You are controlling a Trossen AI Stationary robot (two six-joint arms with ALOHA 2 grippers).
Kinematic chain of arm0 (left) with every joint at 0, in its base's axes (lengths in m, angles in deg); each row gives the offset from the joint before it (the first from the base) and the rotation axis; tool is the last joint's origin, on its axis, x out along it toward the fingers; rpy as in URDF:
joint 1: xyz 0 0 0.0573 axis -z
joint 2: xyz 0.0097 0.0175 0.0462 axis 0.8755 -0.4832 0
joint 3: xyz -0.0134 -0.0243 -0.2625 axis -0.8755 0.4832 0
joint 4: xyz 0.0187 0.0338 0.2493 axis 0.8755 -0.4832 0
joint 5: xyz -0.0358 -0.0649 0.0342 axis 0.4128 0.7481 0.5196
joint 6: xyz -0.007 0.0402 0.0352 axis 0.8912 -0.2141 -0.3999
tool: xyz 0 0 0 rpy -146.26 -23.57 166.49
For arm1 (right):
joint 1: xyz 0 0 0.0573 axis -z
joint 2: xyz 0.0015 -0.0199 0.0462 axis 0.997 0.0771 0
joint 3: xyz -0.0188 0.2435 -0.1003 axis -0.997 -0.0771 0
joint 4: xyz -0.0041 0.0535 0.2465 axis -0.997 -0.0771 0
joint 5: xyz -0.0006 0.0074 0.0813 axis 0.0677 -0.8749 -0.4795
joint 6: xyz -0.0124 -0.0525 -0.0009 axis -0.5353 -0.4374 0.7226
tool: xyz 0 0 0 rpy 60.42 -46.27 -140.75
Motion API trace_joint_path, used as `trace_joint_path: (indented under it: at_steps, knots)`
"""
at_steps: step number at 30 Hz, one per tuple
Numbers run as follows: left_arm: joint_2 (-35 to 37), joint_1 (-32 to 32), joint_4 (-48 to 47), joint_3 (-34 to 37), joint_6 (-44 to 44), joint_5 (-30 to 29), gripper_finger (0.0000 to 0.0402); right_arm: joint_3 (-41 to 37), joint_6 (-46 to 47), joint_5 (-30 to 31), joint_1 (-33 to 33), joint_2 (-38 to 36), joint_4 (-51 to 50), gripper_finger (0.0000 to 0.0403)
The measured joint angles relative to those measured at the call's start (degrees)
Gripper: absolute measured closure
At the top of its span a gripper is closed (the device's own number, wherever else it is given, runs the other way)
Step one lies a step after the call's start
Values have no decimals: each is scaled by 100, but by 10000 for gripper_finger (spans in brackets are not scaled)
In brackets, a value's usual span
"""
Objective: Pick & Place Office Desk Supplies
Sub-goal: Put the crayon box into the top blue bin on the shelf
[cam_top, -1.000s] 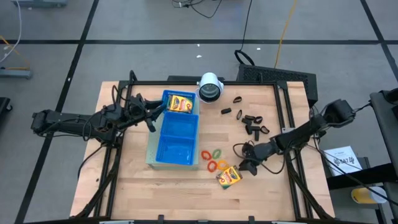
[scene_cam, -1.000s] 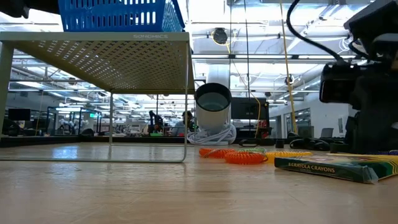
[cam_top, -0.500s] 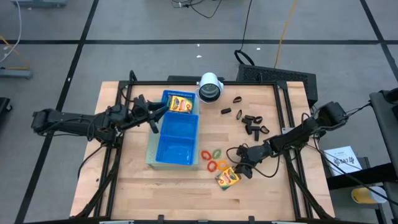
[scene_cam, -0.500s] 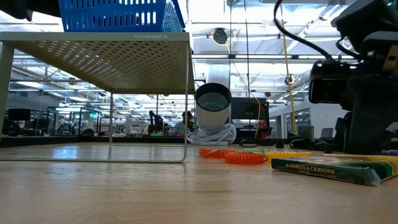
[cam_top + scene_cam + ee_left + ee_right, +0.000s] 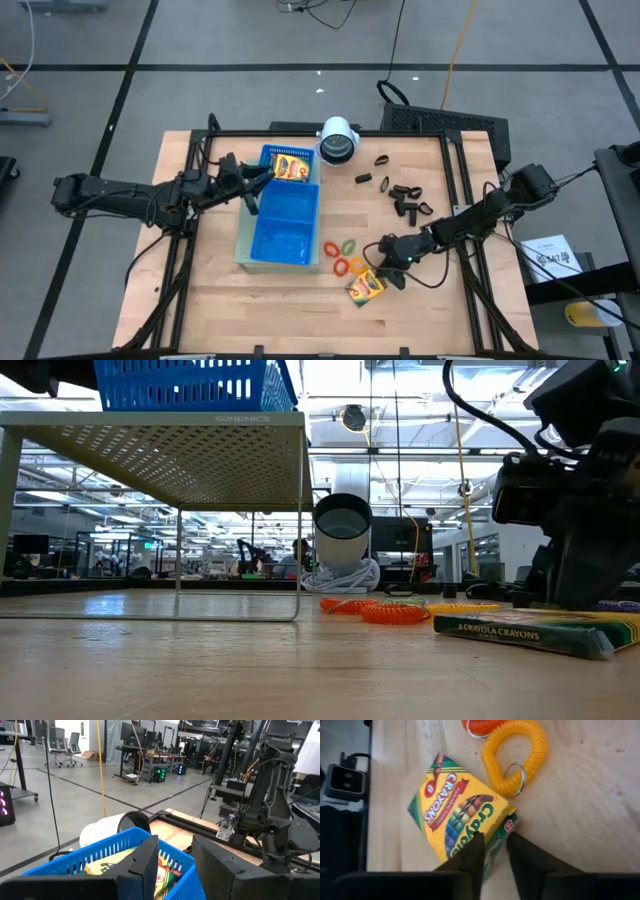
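A blue tray (image 5: 281, 225) sat left of centre on a metal stand on the wooden counter (image 5: 300, 310). A white cylinder (image 5: 339, 140) with a dark centre stood at the far edge, just right of the tray.

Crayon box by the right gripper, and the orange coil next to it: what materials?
Crayon box: looks like printed cardboard, slightly glossy, with folded edges and a flap end. Orange coil: likely springy plastic, wound like phone cord, with a metal-looking split ring.

Grey tiled floor (image 5: 90, 40) surrounds the wooden table (image 5: 300, 310).
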Motion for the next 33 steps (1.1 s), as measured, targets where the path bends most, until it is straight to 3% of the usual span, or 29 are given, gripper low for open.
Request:
trace_joint_path:
  at_steps: [3, 11, 14, 24, 29, 33]
  knots:
    - [2, 0, 18, 0, -2, 0, 273, 0, -196, 156, 0, 4, -36, 390]
    - [2, 0, 17, 0, 44, 2, 272, -4, -1102, 824, 11, -216, 505, 402]
    - [2, 0, 48, 0, 115, 3, 273, -43, -1565, 1232, 69, -707, 536, 402]
    - [2, 0, 159, -1, 302, 44, 273, -15, -2901, 1754, 87, -2623, 610, 403]
    - [4, 0, 465, -86, 381, 546, 273, -15, -3520, 1860, 90, -3255, 688, 403]
    - [-28, 92, -113, -661, 268, 771, 267, -15, -4039, 1857, 89, -3527, 1082, 403]
